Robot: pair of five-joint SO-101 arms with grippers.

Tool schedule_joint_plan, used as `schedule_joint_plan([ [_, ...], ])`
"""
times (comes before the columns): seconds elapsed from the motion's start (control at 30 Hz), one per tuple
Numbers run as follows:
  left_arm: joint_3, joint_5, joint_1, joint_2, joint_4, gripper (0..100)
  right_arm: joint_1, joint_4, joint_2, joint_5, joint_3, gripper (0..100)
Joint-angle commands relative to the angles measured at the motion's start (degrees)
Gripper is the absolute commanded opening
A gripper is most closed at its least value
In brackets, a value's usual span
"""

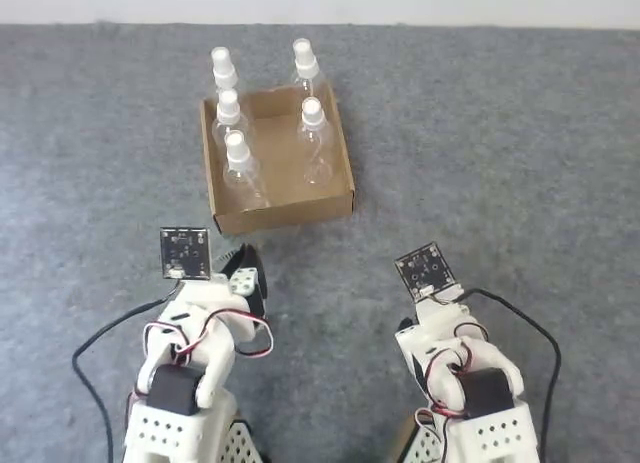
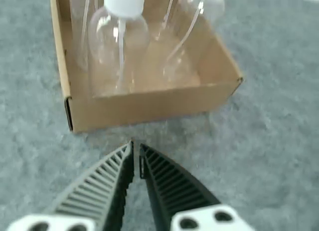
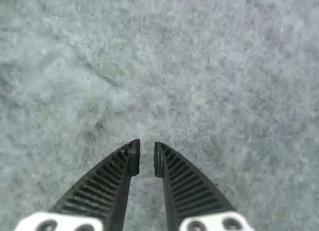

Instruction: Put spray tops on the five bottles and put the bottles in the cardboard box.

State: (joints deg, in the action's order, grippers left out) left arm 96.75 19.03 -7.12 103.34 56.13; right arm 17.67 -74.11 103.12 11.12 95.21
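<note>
In the left wrist view the cardboard box and the blurred bottles inside it are cut off by the frame edge. The high view's edge cuts off both arm bases.
</note>
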Motion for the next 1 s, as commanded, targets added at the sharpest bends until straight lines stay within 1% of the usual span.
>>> schedule_joint_plan([
  [0.0,-0.2,-0.2,-0.2,1.1,2.9,1,-0.7,-0.7,0.7,0.3,1.2,0.7],
  [0.2,-0.2,-0.1,0.1,1.1,9.0,1,-0.7,-0.7,0.8,0.6,1.2,0.7],
  [0.4,-0.2,-0.1,-0.3,1.1,10.2,1,-0.5,-0.7,0.8,0.6,1.2,0.9],
  [0.53,-0.2,-0.3,0.1,1.1,16.7,1,-0.5,-0.7,0.8,0.6,1.2,0.9],
  [0.97,-0.2,-0.3,0.2,1.0,16.2,1,-0.5,-0.7,0.8,0.6,1.2,0.9],
])
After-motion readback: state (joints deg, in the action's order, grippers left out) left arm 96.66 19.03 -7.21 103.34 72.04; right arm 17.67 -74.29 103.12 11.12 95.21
